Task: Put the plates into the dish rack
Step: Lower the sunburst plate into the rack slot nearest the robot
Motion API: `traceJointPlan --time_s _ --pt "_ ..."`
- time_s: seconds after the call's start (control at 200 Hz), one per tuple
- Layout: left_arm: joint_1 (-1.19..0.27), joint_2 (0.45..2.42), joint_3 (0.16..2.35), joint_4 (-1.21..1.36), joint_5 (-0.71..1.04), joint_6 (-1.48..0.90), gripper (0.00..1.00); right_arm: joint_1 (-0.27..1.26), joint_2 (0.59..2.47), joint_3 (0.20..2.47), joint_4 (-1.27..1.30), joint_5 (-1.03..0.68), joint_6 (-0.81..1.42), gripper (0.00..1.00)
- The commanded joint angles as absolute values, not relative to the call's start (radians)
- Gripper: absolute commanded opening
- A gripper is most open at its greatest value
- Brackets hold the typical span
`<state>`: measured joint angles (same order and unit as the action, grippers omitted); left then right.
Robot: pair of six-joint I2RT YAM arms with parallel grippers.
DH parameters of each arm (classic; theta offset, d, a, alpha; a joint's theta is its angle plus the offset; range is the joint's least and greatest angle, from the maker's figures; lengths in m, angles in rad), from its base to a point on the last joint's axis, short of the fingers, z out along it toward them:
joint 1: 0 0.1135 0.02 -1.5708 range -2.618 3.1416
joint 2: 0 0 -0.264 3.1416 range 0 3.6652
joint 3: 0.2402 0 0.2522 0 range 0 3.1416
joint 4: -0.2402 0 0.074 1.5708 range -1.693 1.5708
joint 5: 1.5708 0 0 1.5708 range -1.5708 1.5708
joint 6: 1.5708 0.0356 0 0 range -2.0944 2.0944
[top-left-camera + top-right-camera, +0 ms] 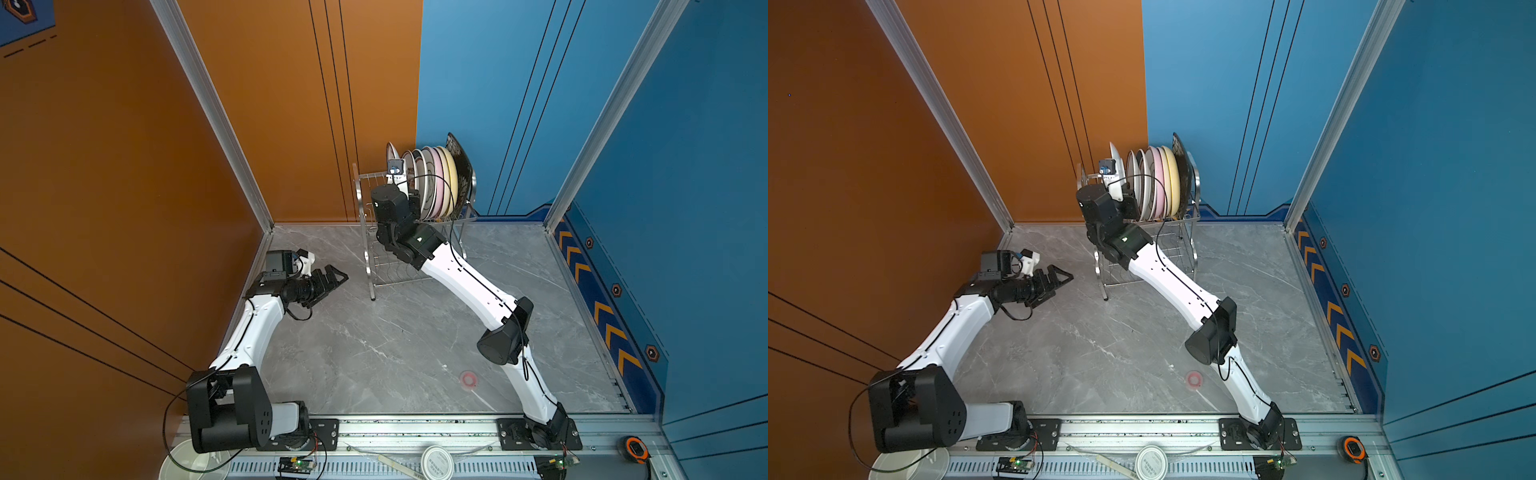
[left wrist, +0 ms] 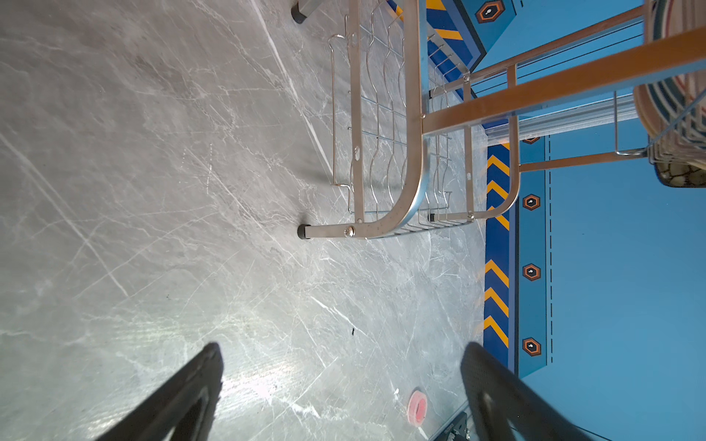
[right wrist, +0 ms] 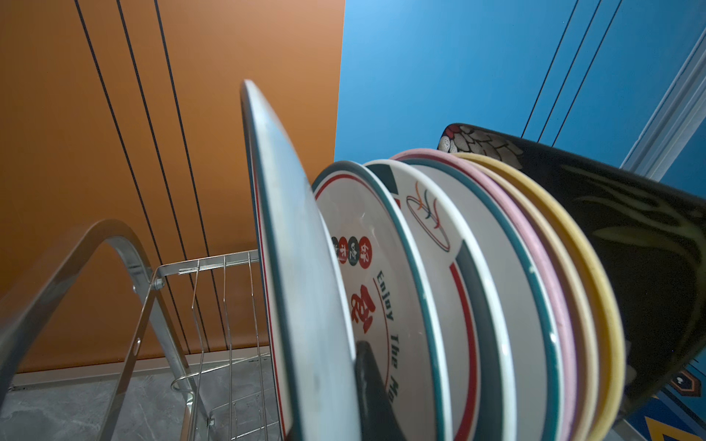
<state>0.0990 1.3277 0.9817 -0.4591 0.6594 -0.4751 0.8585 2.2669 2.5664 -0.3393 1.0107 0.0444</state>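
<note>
The steel wire dish rack [image 1: 365,232] [image 1: 1100,266] stands at the back of the table. Several plates [image 1: 436,183] [image 1: 1158,183] stand upright in its upper tier: printed white ones [image 3: 366,248], a pink one [image 3: 542,244], a yellow one [image 3: 584,244] and a black square one [image 3: 630,214]. My right gripper [image 3: 336,401] is shut on a white teal-rimmed plate [image 1: 392,156] [image 3: 290,248]. It holds that plate upright, left of the others and higher. Its lower edge is hidden. My left gripper [image 1: 338,276] [image 2: 342,349] hangs open and empty over the table, left of the rack.
A pink tape ring [image 1: 468,379] [image 2: 416,406] lies on the marble table near the front. On the front rail sit a round white lid [image 1: 436,461], an orange tape measure [image 1: 636,449] and a white container [image 1: 183,461]. The rack's lower wavy shelf [image 2: 382,114] holds nothing.
</note>
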Motion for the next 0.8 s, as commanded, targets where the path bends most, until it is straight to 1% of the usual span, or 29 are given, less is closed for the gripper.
traceJointPlan --time_s 0.0,0.751,0.796 --pt "0.104 1.315 0.973 -0.442 0.684 -0.469 0.98 0.85 2.27 2.599 -0.35 0.992 0.104 0.0" --pt "0.113 1.333 0.982 -0.438 0.689 -0.474 0.98 0.815 2.311 2.605 -0.422 0.928 0.192 0.0" --pt "0.113 1.332 0.982 -0.438 0.689 -0.475 0.98 0.816 2.309 2.606 -0.423 0.923 0.191 0.04"
